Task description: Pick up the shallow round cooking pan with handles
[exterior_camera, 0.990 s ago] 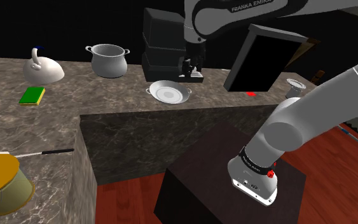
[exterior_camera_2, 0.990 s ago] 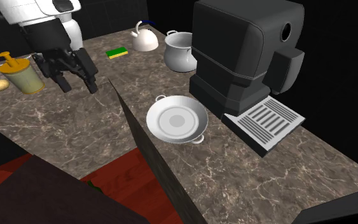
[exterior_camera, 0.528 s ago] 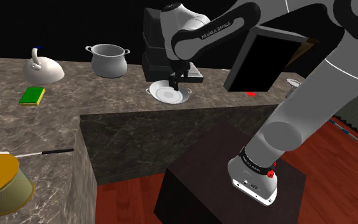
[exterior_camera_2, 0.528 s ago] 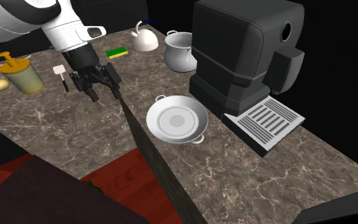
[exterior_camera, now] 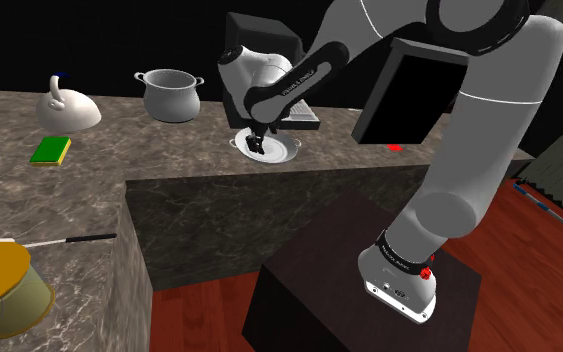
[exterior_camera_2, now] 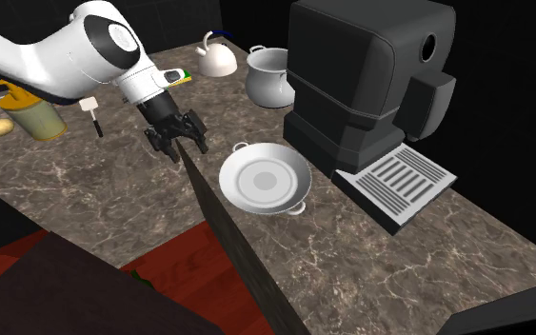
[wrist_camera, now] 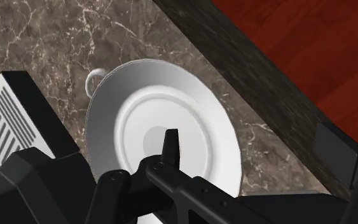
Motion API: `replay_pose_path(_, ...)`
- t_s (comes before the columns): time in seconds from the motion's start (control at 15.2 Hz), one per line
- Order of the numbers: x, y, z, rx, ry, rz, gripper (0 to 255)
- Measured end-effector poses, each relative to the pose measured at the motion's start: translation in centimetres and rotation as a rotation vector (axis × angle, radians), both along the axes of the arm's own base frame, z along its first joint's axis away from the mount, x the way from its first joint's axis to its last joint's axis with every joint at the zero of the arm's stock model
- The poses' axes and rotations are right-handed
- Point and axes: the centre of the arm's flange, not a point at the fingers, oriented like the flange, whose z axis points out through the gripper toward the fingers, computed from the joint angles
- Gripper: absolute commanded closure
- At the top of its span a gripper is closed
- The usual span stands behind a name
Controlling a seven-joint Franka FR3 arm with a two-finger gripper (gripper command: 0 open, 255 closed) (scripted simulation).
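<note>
Your gripper (exterior_camera_2: 178, 145) is spread apart, holding nothing; the pan (exterior_camera_2: 265, 179) has a thin, sloping rim; you might slip off.

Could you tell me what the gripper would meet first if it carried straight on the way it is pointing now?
Most likely the inside of the shallow white pan: in the wrist view its bowl lies straight ahead of the open gripper. How far off it is, I cannot tell.

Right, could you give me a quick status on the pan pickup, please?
Black fingers open, empty. White shallow round two-handled pan below, flat on marble counter. Black coffee machine close beside.
</note>
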Motion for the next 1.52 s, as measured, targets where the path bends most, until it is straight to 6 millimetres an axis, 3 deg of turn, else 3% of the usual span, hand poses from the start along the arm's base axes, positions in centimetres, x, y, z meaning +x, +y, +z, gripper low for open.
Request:
replay_pose_path(0.46,5.5,0.1,-8.3,-0.133,0.025,0.055,0)
replay_pose_path(1.06,6.3,0.1,-13.3,-0.155,0.03,0.065,0)
replay_pose_path(1.12,6.3,0.1,-13.4,-0.155,0.03,0.065,255)
replay_pose_path(1.52,6.2,0.1,-13.6,-0.155,0.03,0.064,255)
